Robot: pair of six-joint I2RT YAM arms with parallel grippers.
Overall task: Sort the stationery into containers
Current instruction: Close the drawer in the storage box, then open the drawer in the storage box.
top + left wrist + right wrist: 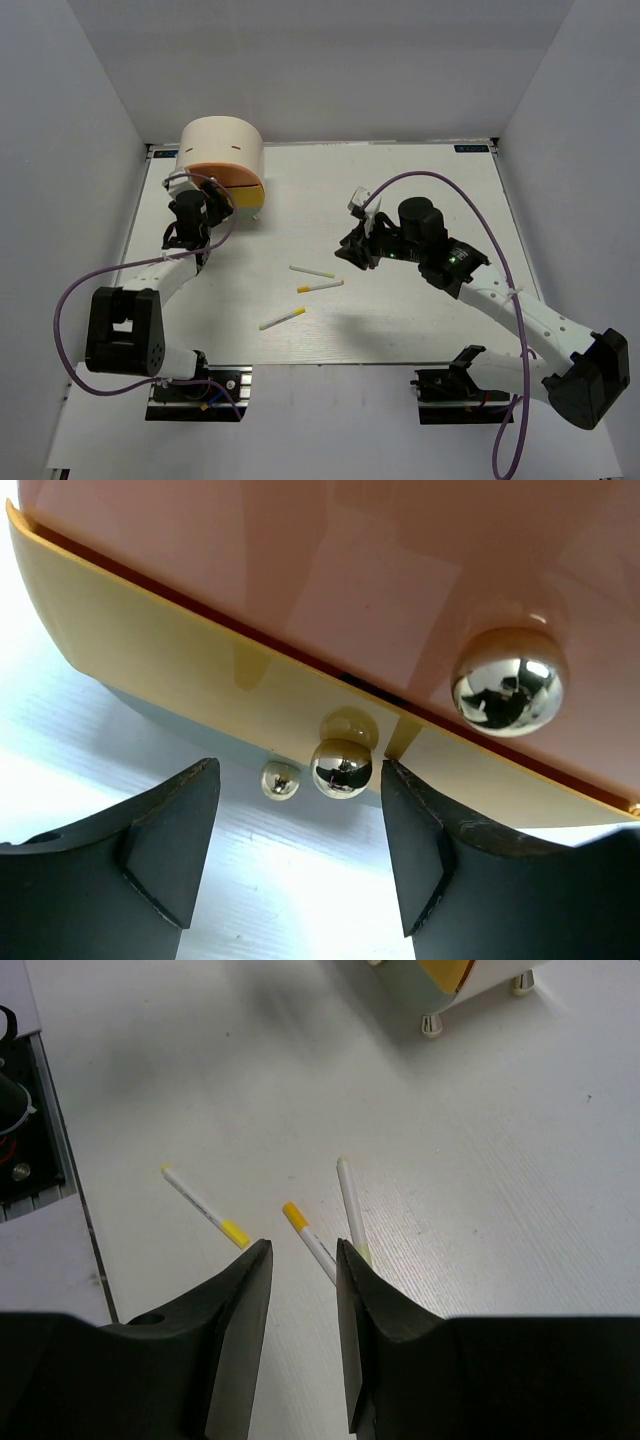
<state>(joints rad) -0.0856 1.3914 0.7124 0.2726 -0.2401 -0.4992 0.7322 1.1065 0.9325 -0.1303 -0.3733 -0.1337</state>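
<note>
The container is a cream drum-shaped organiser with an orange and yellow face, standing at the table's back left. My left gripper is right at that face. In the left wrist view it stands open, with a small shiny knob on the yellow drawer front between its fingers and touching neither. Three thin white sticks with yellow ends lie mid-table. My right gripper hovers just right of them. It is open and empty above the sticks.
A larger shiny knob sits on the pink drawer above the yellow one. The organiser stands on small pale feet. White walls close in the table on the left, back and right. A black mount lies at the table's near edge.
</note>
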